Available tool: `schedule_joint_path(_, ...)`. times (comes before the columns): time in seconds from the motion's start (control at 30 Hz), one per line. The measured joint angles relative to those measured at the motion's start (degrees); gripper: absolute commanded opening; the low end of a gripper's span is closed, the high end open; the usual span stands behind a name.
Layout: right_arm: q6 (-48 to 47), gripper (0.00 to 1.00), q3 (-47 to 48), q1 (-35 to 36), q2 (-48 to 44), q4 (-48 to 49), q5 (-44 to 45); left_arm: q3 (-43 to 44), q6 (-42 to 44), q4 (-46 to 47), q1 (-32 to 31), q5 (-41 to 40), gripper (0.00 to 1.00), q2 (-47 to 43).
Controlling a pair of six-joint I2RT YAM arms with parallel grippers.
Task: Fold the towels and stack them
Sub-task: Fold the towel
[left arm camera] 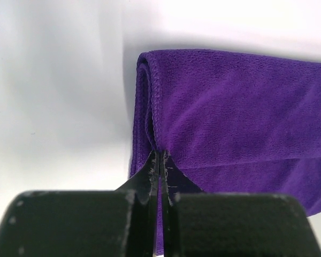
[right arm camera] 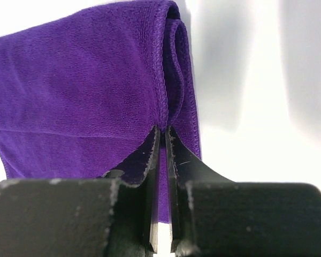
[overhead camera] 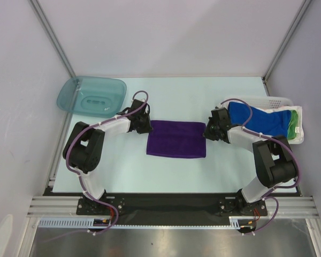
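Left wrist view: the left tool (left arm camera: pixel 159 156) is pressed together, pinching the hem at the left end of the purple towel (left arm camera: pixel 230 118). The right tool (right arm camera: pixel 163 131) pinches the opposite end, its jaws nearly together. That towel lies folded on the surface (overhead camera: pixel 176 99) between both arms. A blue towel (overhead camera: pixel 257 120) and a green towel (overhead camera: pixel 295 124) sit in the basket (overhead camera: pixel 281 100) at right; a tub (overhead camera: pixel 91 96) stands far left.
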Motion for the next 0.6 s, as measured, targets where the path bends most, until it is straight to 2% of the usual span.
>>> schedule_joint_path(0.27,-0.3,0.00,0.2,0.0,-3.1,-2.1,-0.2,0.0,-0.7,0.0,1.0,1.5,0.00,-1.2)
schedule_joint_path(0.6,-1.0,0.00,0.2,-0.5,-8.7,-5.0,-0.9,-1.9,-2.0,0.3,1.8,3.0,0.00,-8.0)
